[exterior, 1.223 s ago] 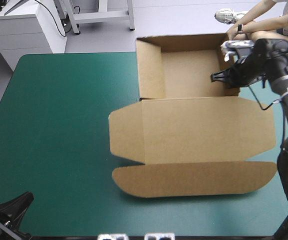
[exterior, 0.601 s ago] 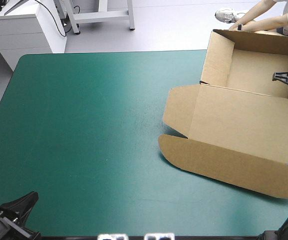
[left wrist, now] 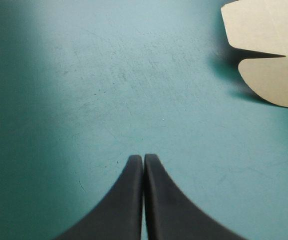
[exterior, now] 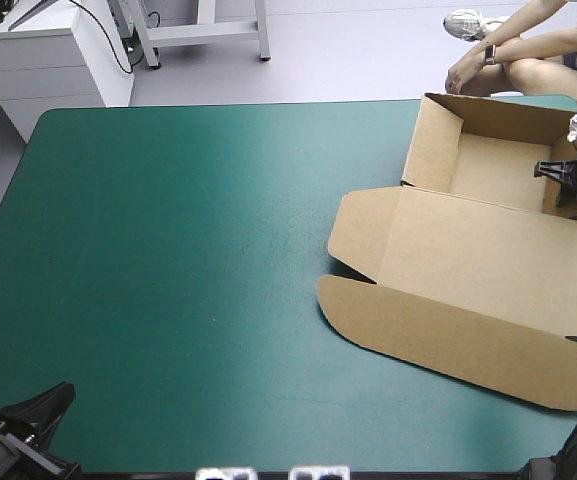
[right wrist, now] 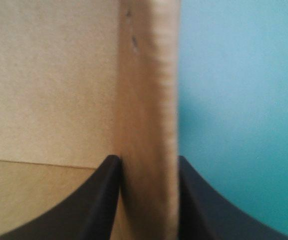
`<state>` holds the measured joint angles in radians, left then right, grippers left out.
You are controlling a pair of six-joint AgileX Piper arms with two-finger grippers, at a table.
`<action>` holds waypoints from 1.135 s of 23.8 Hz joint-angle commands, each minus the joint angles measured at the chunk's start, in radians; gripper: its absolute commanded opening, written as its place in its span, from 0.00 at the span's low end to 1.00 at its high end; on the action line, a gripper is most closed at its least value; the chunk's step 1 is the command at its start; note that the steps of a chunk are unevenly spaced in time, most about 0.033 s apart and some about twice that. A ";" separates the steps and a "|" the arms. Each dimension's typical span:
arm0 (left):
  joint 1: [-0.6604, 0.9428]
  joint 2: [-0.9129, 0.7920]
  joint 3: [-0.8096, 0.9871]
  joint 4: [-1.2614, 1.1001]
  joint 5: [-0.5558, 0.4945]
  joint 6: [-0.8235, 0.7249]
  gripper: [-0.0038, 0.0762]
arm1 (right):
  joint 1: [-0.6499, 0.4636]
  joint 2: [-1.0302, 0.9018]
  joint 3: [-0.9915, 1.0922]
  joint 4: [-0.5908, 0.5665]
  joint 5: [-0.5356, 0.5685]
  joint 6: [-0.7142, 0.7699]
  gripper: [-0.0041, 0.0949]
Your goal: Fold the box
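Two black fingers of my right gripper (right wrist: 147, 160) straddle the right-hand wall (right wrist: 148, 90) of the box (exterior: 498, 170), one inside the tray and one outside, the board not yet clamped; a grip there, I judge, would give me a handle on the whole sheet. The box sits at the far right corner of the teal-green cover (exterior: 188, 250), an open tray with walls up, its lid (exterior: 478, 250) flat toward the near edge and the rounded front flap (exterior: 448, 340) outermost. My left gripper (left wrist: 143, 157) hangs pressed together over bare cover at the near left corner, well apart from the board, probably parked out of the way.
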<state>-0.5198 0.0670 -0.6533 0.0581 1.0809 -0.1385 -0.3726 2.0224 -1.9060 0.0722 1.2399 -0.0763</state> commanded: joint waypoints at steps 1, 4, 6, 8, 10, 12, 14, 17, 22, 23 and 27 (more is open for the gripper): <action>-0.001 0.026 -0.019 0.013 -0.056 0.003 0.04 | -0.014 -0.069 -0.028 -0.002 0.013 0.005 0.59; -0.001 0.026 -0.019 0.013 -0.056 0.003 0.04 | -0.014 -0.094 -0.028 -0.024 0.013 0.005 0.71; -0.001 0.026 -0.019 0.015 -0.056 0.003 0.04 | -0.017 -0.122 -0.028 -0.025 0.013 0.010 0.73; -0.001 0.026 -0.019 0.015 -0.056 0.003 0.04 | -0.017 -0.161 -0.030 -0.010 0.013 0.020 0.73; -0.001 0.026 -0.019 0.015 -0.056 0.003 0.04 | -0.017 -0.232 -0.030 0.049 0.013 0.043 0.72; -0.001 0.026 -0.019 0.015 -0.054 0.003 0.04 | -0.013 -0.282 -0.030 0.133 0.013 0.020 0.71; -0.001 0.026 -0.019 0.015 -0.032 0.003 0.04 | -0.008 -0.354 -0.030 0.251 0.013 -0.019 0.65; -0.001 0.026 -0.019 0.019 0.026 0.003 0.04 | 0.061 -0.458 -0.018 0.256 0.013 -0.043 0.48; -0.001 0.026 -0.019 0.019 0.011 0.000 0.04 | 0.245 -0.602 0.154 0.256 0.013 -0.126 0.04; -0.001 0.026 -0.019 0.019 0.011 0.000 0.04 | 0.300 -0.645 0.233 0.256 0.013 -0.132 0.03; -0.001 0.026 -0.019 -0.019 0.011 0.000 0.04 | 0.382 -0.746 0.390 0.246 0.013 -0.155 0.03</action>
<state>-0.5198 0.0670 -0.6533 0.0661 1.1617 -0.1385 -0.0366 1.3740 -1.5879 0.3120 1.2455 -0.2048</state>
